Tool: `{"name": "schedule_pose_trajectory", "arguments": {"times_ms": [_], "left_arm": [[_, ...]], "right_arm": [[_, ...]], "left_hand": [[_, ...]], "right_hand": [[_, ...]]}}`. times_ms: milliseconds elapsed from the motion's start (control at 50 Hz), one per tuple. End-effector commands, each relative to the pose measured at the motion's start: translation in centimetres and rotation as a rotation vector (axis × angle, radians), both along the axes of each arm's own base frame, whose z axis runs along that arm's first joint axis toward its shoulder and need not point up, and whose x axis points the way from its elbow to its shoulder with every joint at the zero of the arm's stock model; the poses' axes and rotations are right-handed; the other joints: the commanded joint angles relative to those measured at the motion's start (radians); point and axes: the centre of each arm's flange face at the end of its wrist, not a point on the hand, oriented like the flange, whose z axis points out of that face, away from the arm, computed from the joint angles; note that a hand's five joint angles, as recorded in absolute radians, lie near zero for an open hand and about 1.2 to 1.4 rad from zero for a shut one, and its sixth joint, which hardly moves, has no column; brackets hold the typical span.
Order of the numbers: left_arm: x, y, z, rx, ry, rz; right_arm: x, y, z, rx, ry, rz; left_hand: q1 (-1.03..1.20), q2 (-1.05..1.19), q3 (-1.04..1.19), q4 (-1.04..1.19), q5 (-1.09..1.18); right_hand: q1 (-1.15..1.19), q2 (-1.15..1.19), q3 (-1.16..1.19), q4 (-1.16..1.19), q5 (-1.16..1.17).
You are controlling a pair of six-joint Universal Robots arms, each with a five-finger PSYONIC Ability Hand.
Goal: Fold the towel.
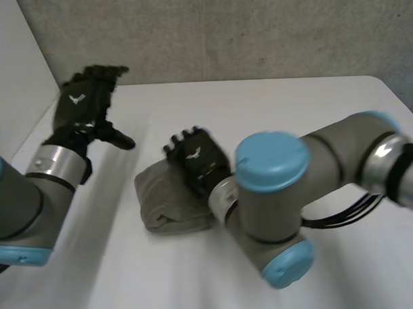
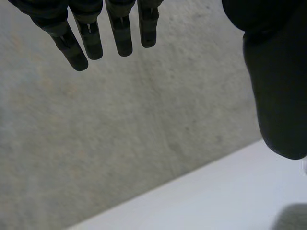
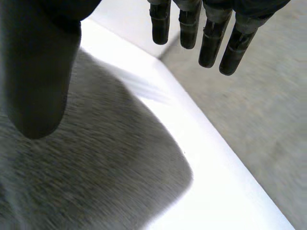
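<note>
Looking down, I see the grey towel point(image 1: 164, 198) lying in a compact bundle mid-worktop point(image 1: 293, 107), with my right hand point(image 1: 200, 161) over its far side, fingers straight, holding nothing. My left hand point(image 1: 81, 108) hovers well apart, fingers relaxed, empty.

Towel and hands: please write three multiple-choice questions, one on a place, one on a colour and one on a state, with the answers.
1. Where does the towel lie?
A) on a chair
B) on the white table, partly under the right hand
C) hanging over the table's edge

2. What colour is the towel?
A) grey
B) red
C) yellow

3. How is the left hand?
A) shut on the towel
B) pressing the towel flat
C) open, raised, apart from the towel

Answers:
1 B, the head view shows the right hand over the towel's far part.
2 A, the head and right wrist views show grey cloth.
3 C, its fingers are straight and hold nothing.
</note>
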Motion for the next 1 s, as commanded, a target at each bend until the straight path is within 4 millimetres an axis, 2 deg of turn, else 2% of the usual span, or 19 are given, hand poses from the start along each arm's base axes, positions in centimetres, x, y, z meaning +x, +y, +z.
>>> {"name": "schedule_pose_trajectory", "arguments": {"times_ms": [20,100,180,260,380,460,520,560,580,600,620,680,700,720,740,760,780,860,1000], "left_arm": [[-2.0,0.9,-3.9,0.145,-0.066,-0.058],[-3.0,2.4,-7.6,0.282,-0.148,-0.098],[-3.2,3.0,-9.4,0.336,-0.216,-0.112],[-3.0,3.1,-11.0,0.344,-0.317,-0.098],[-3.3,3.3,-11.0,0.319,-0.357,-0.083],[-4.0,3.4,-9.4,0.271,-0.344,-0.097],[-4.6,3.4,-6.7,0.203,-0.311,-0.103],[-4.7,3.4,-5.0,0.166,-0.292,-0.101],[-4.8,3.4,-3.4,0.131,-0.272,-0.1],[-4.8,3.4,-3.4,0.131,-0.272,-0.1],[-4.8,3.4,-1.6,0.095,-0.25,-0.097],[-4.7,3.8,2.6,0.027,-0.187,-0.092],[-4.7,3.8,2.6,0.027,-0.186,-0.092],[-4.5,4.3,4.9,0.003,-0.144,-0.09],[-4.2,4.7,7.0,-0.01,-0.095,-0.083],[-4.2,4.7,7.1,-0.01,-0.095,-0.083],[-3.8,5.1,9.0,-0.012,-0.043,-0.067],[-2.6,5.5,12.3,0.036,0.053,0.005],[-1.9,5.5,13.1,0.087,0.047,0.078]], "right_arm": [[-2.6,-3.0,0.8,0.113,-0.099,-0.062],[-2.8,-3.7,-0.7,0.143,-0.079,-0.058],[-2.5,-4.1,-4.1,0.206,-0.034,-0.038],[-2.5,-4.2,-5.5,0.241,-0.011,-0.041],[-2.9,-4.7,-6.6,0.307,0.038,-0.06],[-3.1,-4.7,-6.2,0.321,0.045,-0.065],[-3.4,-5.2,-5.1,0.309,0.03,-0.078],[-3.9,-5.3,-0.5,0.241,-0.038,-0.085],[-3.9,-5.3,-0.5,0.241,-0.039,-0.085],[-4.5,-5.4,2.0,0.203,-0.086,-0.101],[-5.3,-5.7,4.4,0.174,-0.137,-0.123],[-6.4,-6.2,6.6,0.151,-0.194,-0.157],[-7.5,-6.6,8.6,0.134,-0.256,-0.199],[-8.6,-6.8,10.6,0.121,-0.319,-0.245],[-8.7,-6.8,10.6,0.12,-0.32,-0.245],[-9.9,-6.8,12.4,0.1,-0.375,-0.292],[-11.1,-7.0,13.8,0.081,-0.416,-0.34],[-13.0,-7.3,15.2,0.055,-0.438,-0.43],[-14.4,-7.5,15.4,0.069,-0.416,-0.522]], "left_hand": [[-0.072,-0.068,-0.047,-0.074,-0.193],[-0.072,-0.068,-0.047,-0.073,-0.193],[-0.072,-0.068,-0.047,-0.073,-0.193],[-0.075,-0.071,-0.05,-0.076,-0.196],[-0.081,-0.076,-0.056,-0.082,-0.202],[-0.084,-0.079,-0.059,-0.085,-0.205],[-0.087,-0.082,-0.061,-0.088,-0.208],[-0.087,-0.082,-0.061,-0.088,-0.208],[-0.087,-0.082,-0.061,-0.088,-0.208],[-0.087,-0.082,-0.061,-0.088,-0.208],[-0.087,-0.082,-0.061,-0.088,-0.208],[-0.084,-0.079,-0.059,-0.085,-0.205],[-0.084,-0.079,-0.059,-0.085,-0.205],[-0.084,-0.079,-0.059,-0.085,-0.205],[-0.084,-0.079,-0.059,-0.085,-0.205],[-0.084,-0.079,-0.059,-0.085,-0.205],[-0.084,-0.079,-0.059,-0.085,-0.205],[-0.087,-0.082,-0.061,-0.088,-0.208],[-0.096,-0.091,-0.07,-0.097,-0.217]], "right_hand": [[-0.055,-0.078,-0.069,-0.079,-0.055],[-0.055,-0.078,-0.069,-0.079,-0.055],[-0.055,-0.078,-0.069,-0.079,-0.055],[-0.055,-0.078,-0.069,-0.079,-0.055],[-0.055,-0.078,-0.069,-0.079,-0.055],[-0.055,-0.078,-0.069,-0.079,-0.055],[-0.055,-0.078,-0.069,-0.079,-0.055],[-0.055,-0.078,-0.069,-0.079,-0.055],[-0.055,-0.078,-0.069,-0.079,-0.055],[-0.055,-0.078,-0.069,-0.079,-0.055],[-0.055,-0.078,-0.069,-0.079,-0.055],[-0.055,-0.078,-0.069,-0.079,-0.055],[-0.055,-0.078,-0.069,-0.079,-0.055],[-0.055,-0.078,-0.069,-0.079,-0.055],[-0.055,-0.078,-0.069,-0.079,-0.055],[-0.055,-0.078,-0.069,-0.079,-0.055],[-0.055,-0.078,-0.069,-0.079,-0.055],[-0.055,-0.078,-0.069,-0.079,-0.055],[-0.055,-0.078,-0.069,-0.079,-0.055]]}}
